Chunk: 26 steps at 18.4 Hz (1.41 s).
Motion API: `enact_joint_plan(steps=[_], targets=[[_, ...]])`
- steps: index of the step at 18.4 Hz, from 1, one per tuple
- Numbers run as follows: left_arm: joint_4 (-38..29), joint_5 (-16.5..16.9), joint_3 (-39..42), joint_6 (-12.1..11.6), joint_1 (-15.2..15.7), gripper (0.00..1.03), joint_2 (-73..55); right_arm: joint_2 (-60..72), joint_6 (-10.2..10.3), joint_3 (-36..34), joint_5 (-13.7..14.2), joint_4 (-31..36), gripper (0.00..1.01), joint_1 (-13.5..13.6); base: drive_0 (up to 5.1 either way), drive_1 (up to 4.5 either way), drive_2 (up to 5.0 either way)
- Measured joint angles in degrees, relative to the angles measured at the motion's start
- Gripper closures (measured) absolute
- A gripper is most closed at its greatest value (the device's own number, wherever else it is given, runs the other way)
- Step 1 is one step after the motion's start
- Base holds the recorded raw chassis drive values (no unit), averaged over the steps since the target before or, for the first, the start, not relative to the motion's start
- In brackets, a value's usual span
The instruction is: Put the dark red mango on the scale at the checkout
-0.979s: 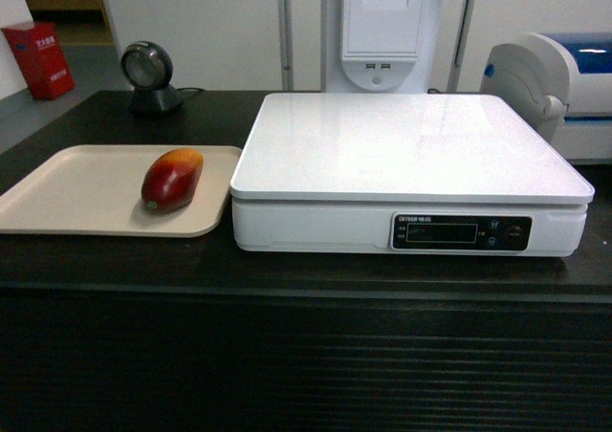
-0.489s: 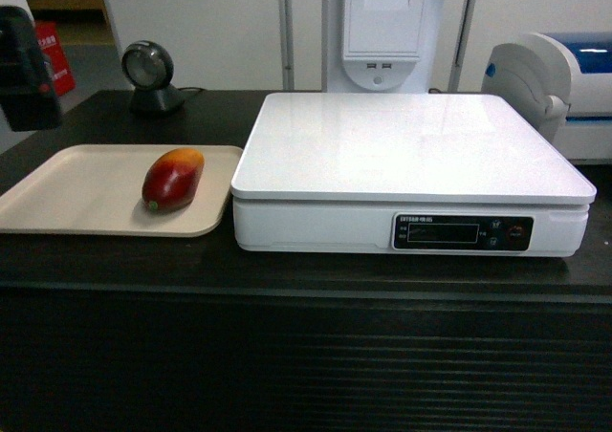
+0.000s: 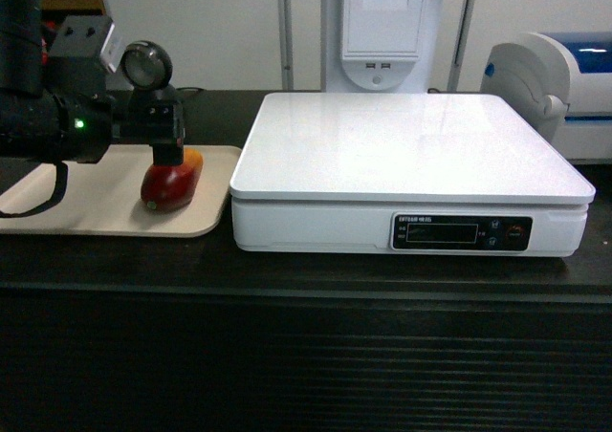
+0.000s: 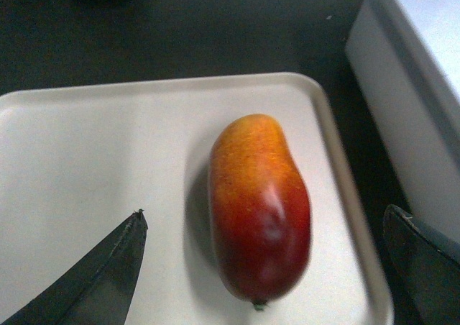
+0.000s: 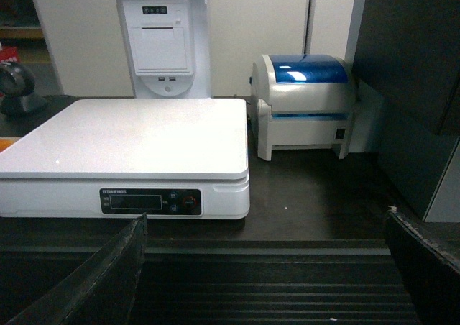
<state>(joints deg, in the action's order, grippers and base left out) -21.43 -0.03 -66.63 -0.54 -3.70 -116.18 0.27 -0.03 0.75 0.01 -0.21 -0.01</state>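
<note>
Dark red mango (image 4: 259, 208) on beige tray (image 4: 86, 159), between open left gripper (image 4: 266, 267) fingers

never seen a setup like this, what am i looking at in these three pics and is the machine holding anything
It's a two-armed robot on wheels at a shop checkout, a black counter. The wide picture comes from a camera on the robot's body; the other two sit on its wrists, looking past the finger tips. On the counter lie a beige tray and a big white scale; behind are a round scanner and a blue-topped printer. A dark red mango lies on the tray. The left gripper hangs over it, fingers spread either side, holding nothing yet. The right gripper is open too, facing the scale.
</note>
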Motion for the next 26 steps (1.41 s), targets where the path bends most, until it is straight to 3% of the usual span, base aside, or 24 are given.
enact_joint_plan(steps=[4,9,17,23,24,26], targets=[[6.01,0.44,-10.67,-1.25,2.27,0.05,-7.98,0.00,0.00,0.00,0.00,0.00,0.03,0.00,0.0,0.00,0.0],[13.14,7.45,-21.03,-0.94,2.73,0.05,-12.48,0.00,0.00,0.00,0.00,0.00,0.03,0.00,0.0,0.00,0.0],[22.88,8.98,-28.02,-2.69,2.91,0.05,-19.12,0.00,0.00,0.00,-0.02,0.00,0.03,0.00,0.0,0.00,0.0],[23.96,8.85,-29.94,-4.44,3.08,0.05,-22.36,0.00,0.00,0.00,0.00,0.00,0.03,0.00,0.0,0.00,0.0],[23.80,8.83,-29.94,-4.46,3.06,0.10,-22.36,0.00,0.00,0.00,-0.02,0.00,0.03,0.00,0.0,0.00,0.0],[23.37,9.09,-29.90,-4.48,3.06,0.29,-22.36,0.00,0.00,0.00,-0.02,0.00,0.03,0.00,0.0,0.00,0.0]])
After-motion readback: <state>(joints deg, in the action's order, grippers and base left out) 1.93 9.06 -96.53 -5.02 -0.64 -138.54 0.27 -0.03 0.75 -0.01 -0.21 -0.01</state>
